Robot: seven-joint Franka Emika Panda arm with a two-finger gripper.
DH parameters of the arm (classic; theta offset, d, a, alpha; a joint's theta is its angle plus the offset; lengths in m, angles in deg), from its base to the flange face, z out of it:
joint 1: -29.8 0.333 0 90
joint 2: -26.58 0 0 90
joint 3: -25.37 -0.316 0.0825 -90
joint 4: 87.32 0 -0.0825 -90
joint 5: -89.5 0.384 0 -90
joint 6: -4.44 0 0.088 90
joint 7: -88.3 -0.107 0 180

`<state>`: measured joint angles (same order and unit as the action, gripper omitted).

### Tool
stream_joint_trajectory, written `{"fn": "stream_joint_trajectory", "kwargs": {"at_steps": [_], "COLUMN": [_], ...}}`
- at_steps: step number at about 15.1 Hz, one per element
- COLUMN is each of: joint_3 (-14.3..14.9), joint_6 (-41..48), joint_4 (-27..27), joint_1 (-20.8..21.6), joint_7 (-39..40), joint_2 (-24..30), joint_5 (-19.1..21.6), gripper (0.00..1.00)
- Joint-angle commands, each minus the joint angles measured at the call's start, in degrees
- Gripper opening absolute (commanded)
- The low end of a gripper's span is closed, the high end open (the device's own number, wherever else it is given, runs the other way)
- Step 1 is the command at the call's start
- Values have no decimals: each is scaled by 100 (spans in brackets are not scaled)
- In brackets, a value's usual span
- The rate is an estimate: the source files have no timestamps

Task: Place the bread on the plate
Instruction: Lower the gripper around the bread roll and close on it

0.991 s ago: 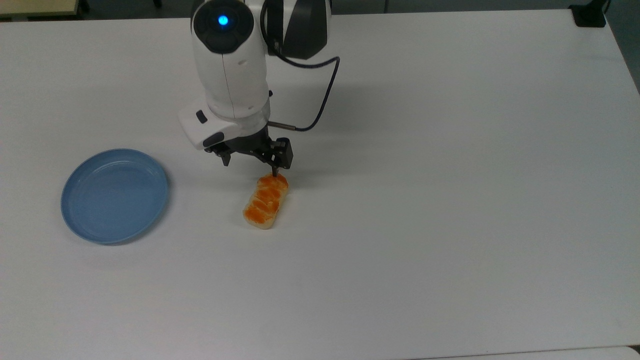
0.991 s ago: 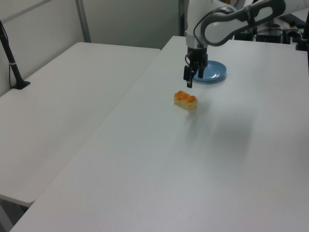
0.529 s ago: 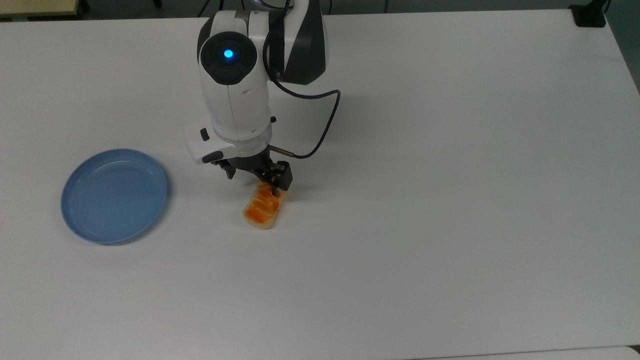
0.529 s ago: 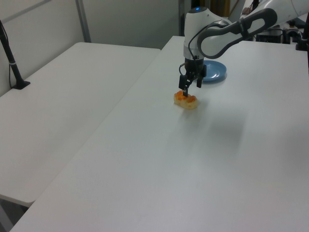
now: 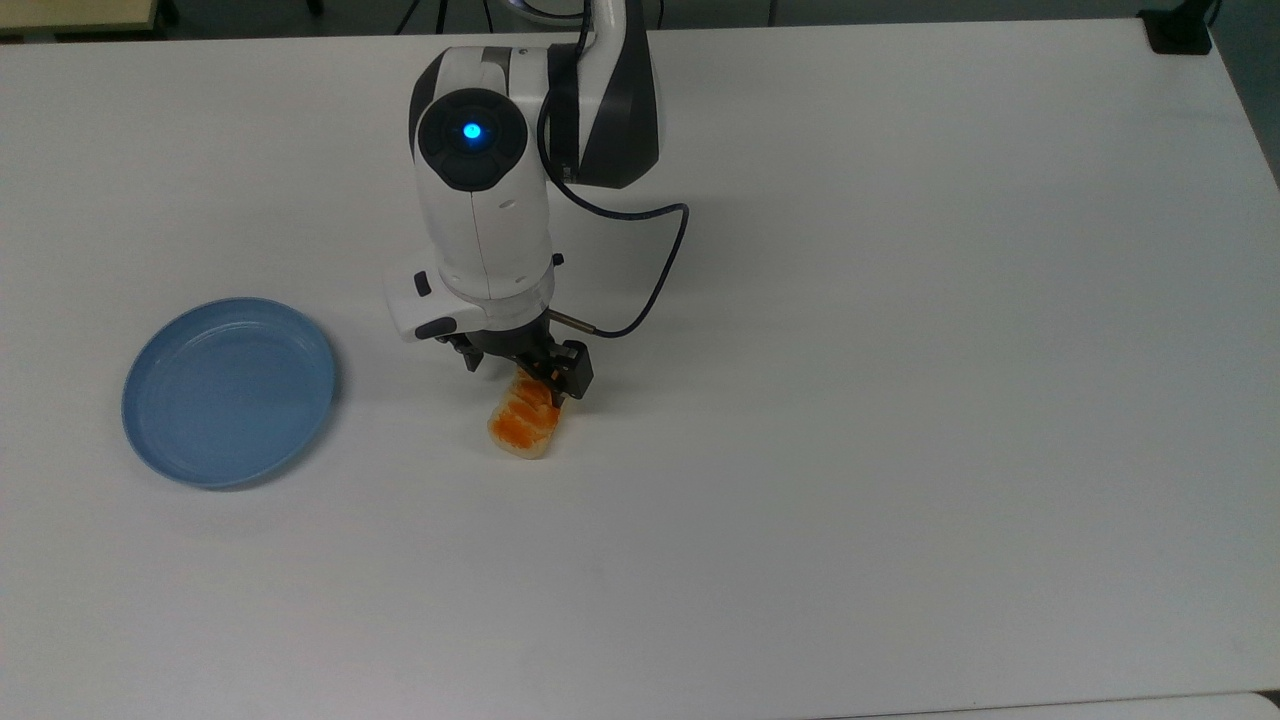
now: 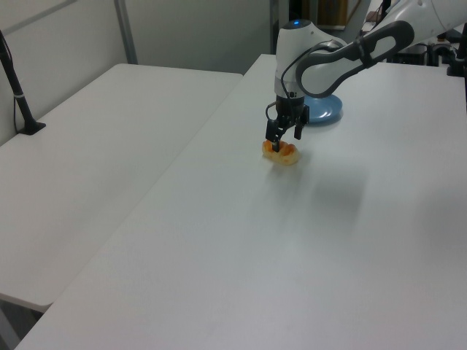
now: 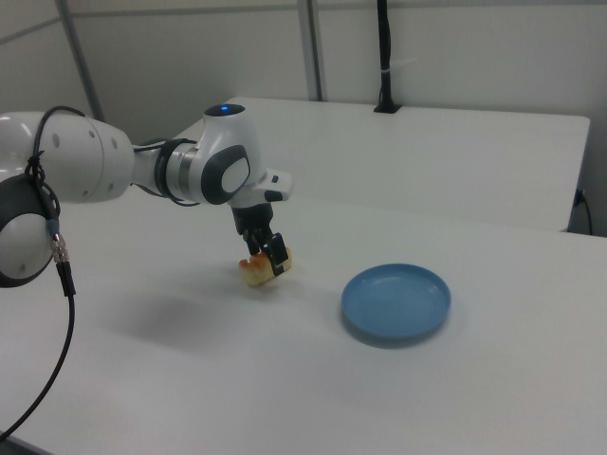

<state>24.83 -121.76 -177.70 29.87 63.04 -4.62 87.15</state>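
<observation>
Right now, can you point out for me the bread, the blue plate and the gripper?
bread (image 5: 520, 428): top view, on its glossy orange-brown top, near end.
light-blue plate (image 5: 150, 425): top view, on its raised rim.
gripper (image 5: 520, 372): top view, midway between its fingertips, low over the bread's far end.

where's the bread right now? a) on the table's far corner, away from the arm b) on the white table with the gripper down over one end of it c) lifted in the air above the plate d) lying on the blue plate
b: the bread lies on the white table with the gripper lowered over its end nearer the arm, while the plate sits apart at the top view's left with nothing on it.
</observation>
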Motion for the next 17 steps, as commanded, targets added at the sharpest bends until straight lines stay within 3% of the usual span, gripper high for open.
{"fn": "stream_joint_trajectory", "kwargs": {"at_steps": [1,15,17], "joint_3": [-26,-34,-34], "joint_6": [-238,-396,-405], "joint_4": [21,29,29], "joint_1": [28,81,81], "joint_7": [-320,-478,-418], "joint_2": [-61,-228,-228], "joint_5": [33,16,7], "gripper": [100,100,68]}}
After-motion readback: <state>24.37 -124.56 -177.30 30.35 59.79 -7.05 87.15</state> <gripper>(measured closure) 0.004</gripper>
